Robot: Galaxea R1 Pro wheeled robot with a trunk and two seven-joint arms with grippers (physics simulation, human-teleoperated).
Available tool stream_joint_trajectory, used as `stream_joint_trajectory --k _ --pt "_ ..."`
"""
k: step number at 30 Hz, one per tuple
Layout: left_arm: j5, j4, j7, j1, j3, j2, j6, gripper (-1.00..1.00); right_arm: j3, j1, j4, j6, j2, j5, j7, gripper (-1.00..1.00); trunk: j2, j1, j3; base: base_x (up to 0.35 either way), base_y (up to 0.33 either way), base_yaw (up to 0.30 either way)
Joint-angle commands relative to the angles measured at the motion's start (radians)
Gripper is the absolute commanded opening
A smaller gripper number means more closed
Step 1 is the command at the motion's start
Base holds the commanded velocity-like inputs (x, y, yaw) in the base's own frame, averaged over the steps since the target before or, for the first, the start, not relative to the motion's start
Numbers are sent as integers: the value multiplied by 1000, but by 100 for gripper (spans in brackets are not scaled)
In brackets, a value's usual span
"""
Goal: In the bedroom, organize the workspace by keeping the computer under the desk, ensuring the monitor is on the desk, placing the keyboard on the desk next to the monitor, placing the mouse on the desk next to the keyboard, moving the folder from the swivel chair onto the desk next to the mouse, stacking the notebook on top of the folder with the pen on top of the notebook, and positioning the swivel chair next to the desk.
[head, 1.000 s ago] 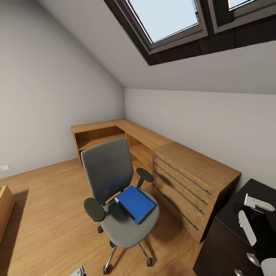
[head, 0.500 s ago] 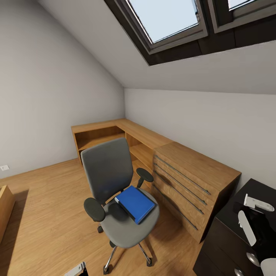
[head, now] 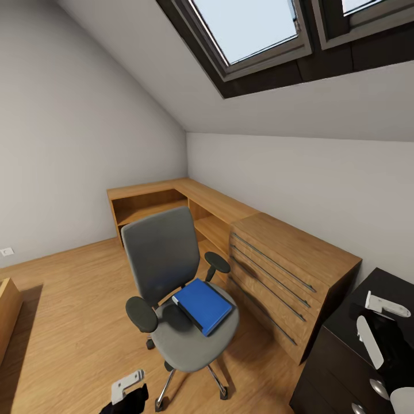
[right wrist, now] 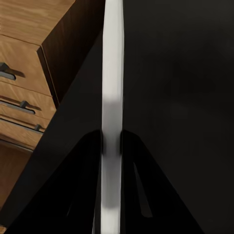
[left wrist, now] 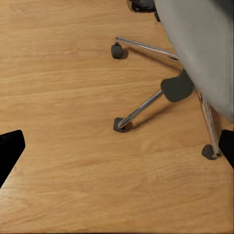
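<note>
The grey swivel chair (head: 161, 259) stands in the middle of the wood floor. A bright-blue folder (head: 202, 303) lies flat on its seat. My left gripper (head: 129, 390) hangs low in front of the chair. It is open (left wrist: 119, 146) over the floor, beside the chair's chrome base (left wrist: 146, 105). The glossy black desk (head: 391, 282) shows at the lower right. My right gripper (head: 376, 328) is above the desk top (right wrist: 185, 97). In the right wrist view it is shut (right wrist: 111, 139) on a thin white slab seen edge-on. I cannot tell what the slab is.
A low oak shelf-and-drawer unit (head: 287, 270) runs along the far wall into the corner, close behind the chair and against the desk; its drawers (right wrist: 19, 107) show beside the desk edge. A skylight (head: 259, 29) sits in the sloped ceiling. An oak piece (head: 7, 310) stands at far left.
My left gripper has risen into the bottom of the head view, toward the chair's base. The chair, folder and right gripper have stayed put.
</note>
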Motion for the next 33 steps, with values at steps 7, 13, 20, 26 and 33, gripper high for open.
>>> stream_joint_trajectory --k 7,13,20,26,33 --pt "7 -151 10 0 -83 -5 80 100 0 -1 -2 2 6 -12 -10 -100 -1 0 -1 0 0 0" --pt "10 -250 12 0 -177 -51 272 100 -1 -1 -4 3 10 -13 -9 -100 -1 0 -1 0 0 0" --pt "10 -320 10 0 -232 -132 428 100 -3 -1 -8 12 11 -14 -10 -100 -1 0 -1 0 0 0" --pt "18 -420 10 0 -295 -138 473 100 -6 -1 -6 8 12 -36 -8 -100 -1 0 -1 0 0 -50" --pt "46 -438 11 0 -300 -134 475 100 -12 -1 0 12 9 -169 -9 -100 -1 0 -1 0 0 -250"
